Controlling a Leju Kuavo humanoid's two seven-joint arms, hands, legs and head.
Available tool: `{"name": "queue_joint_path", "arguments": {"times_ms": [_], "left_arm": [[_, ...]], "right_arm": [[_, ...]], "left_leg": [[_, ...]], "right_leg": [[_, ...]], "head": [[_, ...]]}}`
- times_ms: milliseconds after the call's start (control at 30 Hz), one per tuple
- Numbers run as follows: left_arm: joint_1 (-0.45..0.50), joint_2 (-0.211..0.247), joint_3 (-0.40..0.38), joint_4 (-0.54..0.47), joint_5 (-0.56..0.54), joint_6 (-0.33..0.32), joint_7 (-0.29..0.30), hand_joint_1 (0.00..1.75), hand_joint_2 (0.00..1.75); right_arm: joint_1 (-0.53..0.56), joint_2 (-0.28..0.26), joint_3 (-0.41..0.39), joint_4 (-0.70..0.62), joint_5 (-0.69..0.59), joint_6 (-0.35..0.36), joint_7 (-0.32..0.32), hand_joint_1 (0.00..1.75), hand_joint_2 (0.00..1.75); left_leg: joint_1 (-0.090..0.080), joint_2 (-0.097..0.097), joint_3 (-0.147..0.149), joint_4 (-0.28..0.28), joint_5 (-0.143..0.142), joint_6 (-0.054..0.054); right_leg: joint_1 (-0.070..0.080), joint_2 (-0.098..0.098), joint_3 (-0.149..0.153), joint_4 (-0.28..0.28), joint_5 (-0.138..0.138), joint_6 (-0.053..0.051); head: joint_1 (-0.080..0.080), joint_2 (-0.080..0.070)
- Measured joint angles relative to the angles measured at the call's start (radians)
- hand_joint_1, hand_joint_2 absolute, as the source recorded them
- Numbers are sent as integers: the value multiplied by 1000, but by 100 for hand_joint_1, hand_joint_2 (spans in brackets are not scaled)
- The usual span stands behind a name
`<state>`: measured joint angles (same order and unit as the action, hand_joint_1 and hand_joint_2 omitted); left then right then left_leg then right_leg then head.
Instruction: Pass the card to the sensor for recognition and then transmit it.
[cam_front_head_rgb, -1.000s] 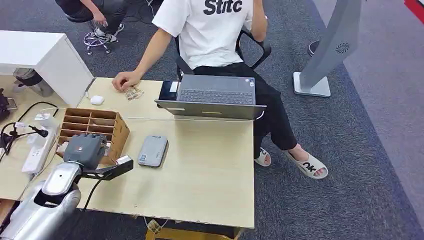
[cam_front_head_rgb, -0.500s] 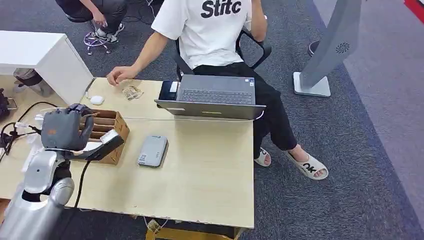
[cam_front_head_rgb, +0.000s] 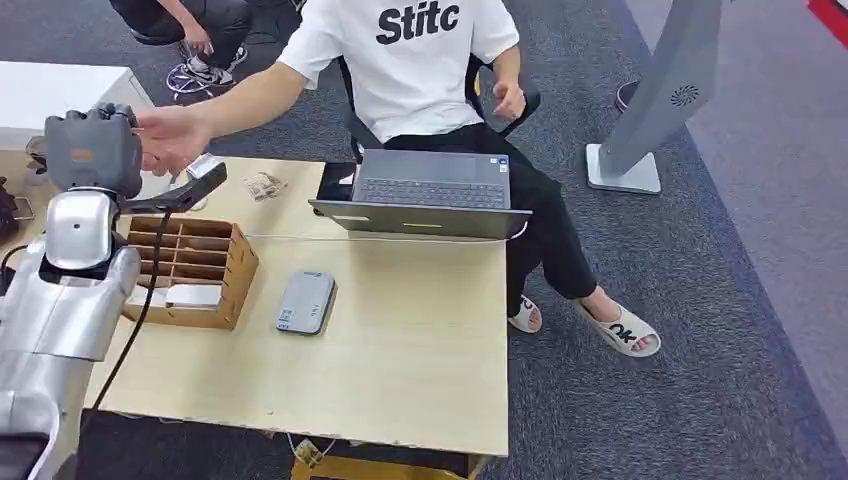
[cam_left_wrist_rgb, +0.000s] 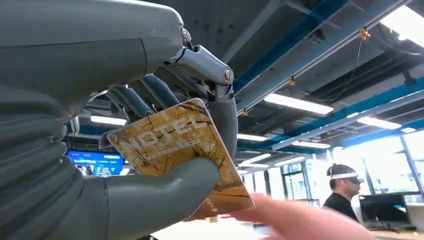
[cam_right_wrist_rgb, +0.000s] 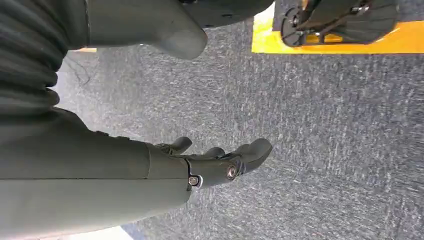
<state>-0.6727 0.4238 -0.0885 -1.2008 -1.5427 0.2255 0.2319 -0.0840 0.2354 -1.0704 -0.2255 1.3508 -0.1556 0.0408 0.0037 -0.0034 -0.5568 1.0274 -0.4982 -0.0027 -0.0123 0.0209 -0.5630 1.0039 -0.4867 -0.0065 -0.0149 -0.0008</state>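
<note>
My left hand is raised above the table's far left corner and pinches a yellow hotel card between thumb and fingers. From the head view the card sticks out toward the seated person. That person's outstretched hand is right at the card, and its fingertips show blurred by the card's lower edge. The grey card sensor lies flat on the table, well below my hand. My right hand hangs over grey carpet with its fingers loosely apart and nothing in it.
A cardboard compartment box stands left of the sensor with a white card inside. An open laptop sits at the table's far edge before the person in a chair. Cables and a power strip lie at the left. A grey kiosk stand is right.
My left arm rose from beside the box, up and back toward the far left corner, carrying the card. The person's hand left the table and reached out to the card.
</note>
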Motion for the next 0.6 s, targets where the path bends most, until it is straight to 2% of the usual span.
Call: {"name": "queue_joint_path", "arguments": {"times_ms": [133,267,300,333,367,467,600], "left_arm": [[-59,-34,-30,72,-3,17,6,175,175],[-82,-59,-52,88,3,28,6,175,175],[-82,-65,-54,88,5,31,6,152,175],[-82,-69,-55,88,8,33,6,59,175],[-82,-73,-57,88,12,35,6,0,175],[-79,-85,-58,87,21,64,6,0,175],[-72,-94,-58,84,41,71,5,0,175]], "right_arm": [[-4,-4,0,0,-10,-1,-2,0,175],[-5,-6,0,0,-14,-3,-3,0,175],[-5,-6,0,0,-14,-3,-3,0,175],[-5,-6,0,0,-14,-4,-2,0,175],[-5,-6,0,0,-14,-4,-2,0,175],[-4,-7,0,0,-14,-4,1,0,175],[-4,-7,0,0,-16,-4,1,0,175]], "left_leg": [[0,-1,-1,0,0,0],[-1,0,-1,0,0,0],[-1,0,-1,0,0,0],[-1,0,-1,0,0,0],[-1,0,-1,0,0,0],[-1,0,-1,0,0,0],[0,0,-1,0,0,0]], "right_leg": [[0,-1,0,0,0,0],[0,0,0,0,0,0],[0,0,0,0,0,0],[0,0,0,0,0,0],[0,0,0,0,0,0],[0,0,0,0,0,0],[0,0,0,0,0,0]], "head": [[0,0],[0,0],[0,0],[0,0],[0,0],[0,0],[0,0]]}}
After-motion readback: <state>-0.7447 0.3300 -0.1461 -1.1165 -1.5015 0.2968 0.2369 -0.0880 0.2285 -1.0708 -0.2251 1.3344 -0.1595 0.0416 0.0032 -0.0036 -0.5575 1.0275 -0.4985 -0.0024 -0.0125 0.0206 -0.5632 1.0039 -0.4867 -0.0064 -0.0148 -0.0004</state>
